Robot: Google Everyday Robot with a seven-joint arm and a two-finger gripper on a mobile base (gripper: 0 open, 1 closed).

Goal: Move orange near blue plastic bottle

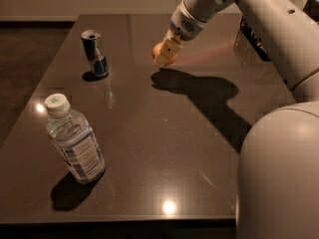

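Tool (165, 55) over far middle of table (174, 148), angled down and left from arm (259, 14) entering at upper right. Pinched on orange (157, 50). Much of fruit hidden behind pale near finger (168, 48), only left and lower right edges showing. Apparently held clear of table: dark shadow of arm and tool on surface just below and to the right, with a gap between fruit and shadow.

Blue plastic bottle (75, 143) upright at near left of table, white cap on, label toward camera, own shadow thrown toward near edge. Well apart from orange, diagonally across table.

Blue-and-silver can (94, 54) upright at far left of table, small shadow at its base. Much closer to orange than to bottle; touching neither.

Large white rounded robot body (279, 178) across lower right, overlapping right edge of table.

Two bright light reflections on table: one left of bottle cap, one close to near edge.
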